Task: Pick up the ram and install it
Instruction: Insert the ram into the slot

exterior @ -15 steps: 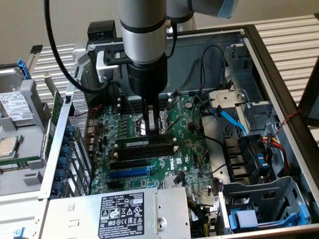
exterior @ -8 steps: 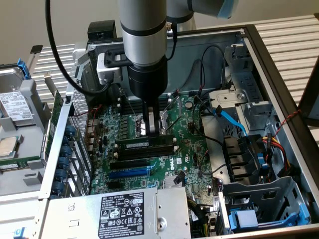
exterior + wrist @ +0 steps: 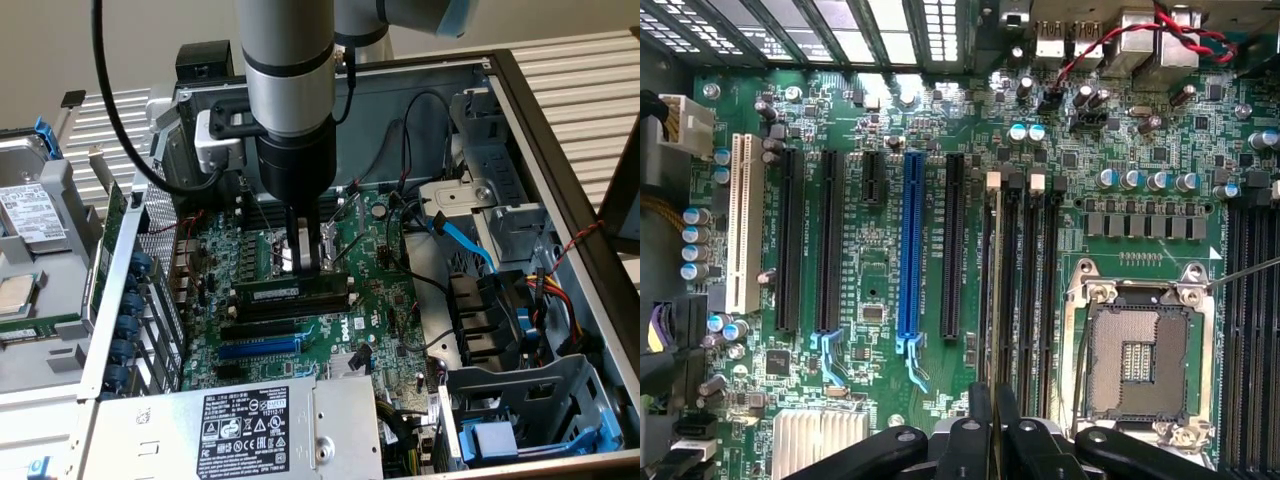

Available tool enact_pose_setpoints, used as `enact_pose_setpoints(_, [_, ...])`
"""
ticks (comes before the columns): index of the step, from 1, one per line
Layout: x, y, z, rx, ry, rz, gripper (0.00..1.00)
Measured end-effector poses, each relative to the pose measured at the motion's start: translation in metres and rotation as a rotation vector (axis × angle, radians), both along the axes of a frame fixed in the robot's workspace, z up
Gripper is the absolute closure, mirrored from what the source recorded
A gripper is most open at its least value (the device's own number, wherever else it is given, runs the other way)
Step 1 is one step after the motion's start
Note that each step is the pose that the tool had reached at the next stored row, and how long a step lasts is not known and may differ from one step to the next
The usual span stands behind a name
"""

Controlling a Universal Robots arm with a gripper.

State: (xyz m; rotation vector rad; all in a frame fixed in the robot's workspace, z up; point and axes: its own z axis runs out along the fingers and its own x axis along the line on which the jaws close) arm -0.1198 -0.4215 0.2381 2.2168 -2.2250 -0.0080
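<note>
The ram point(image 3: 290, 292) is a long thin stick with a white label. It stands on edge along one of the black memory slots point(image 3: 1025, 280) on the green motherboard point(image 3: 385, 300). In the wrist view the ram point(image 3: 995, 280) appears edge-on as a thin pale line running out from between my fingers. My gripper point(image 3: 305, 268) hangs straight down over the stick's middle, and its black fingers point(image 3: 978, 430) are shut on the stick's upper edge. I cannot tell whether the stick is fully seated in the slot.
A blue expansion slot point(image 3: 910, 250) and black slots lie beside the memory slots. The open CPU socket point(image 3: 1137, 360) is on their other side. The case walls, the power supply point(image 3: 240, 425), the drive cage point(image 3: 530, 400) and loose cables point(image 3: 465, 240) ring the board.
</note>
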Motion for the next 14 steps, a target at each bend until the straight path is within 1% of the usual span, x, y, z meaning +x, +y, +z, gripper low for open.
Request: enact_pose_setpoints(14, [-0.0011,-0.0002,-0.0022,-0.0004,0.0000,-0.006,0.87])
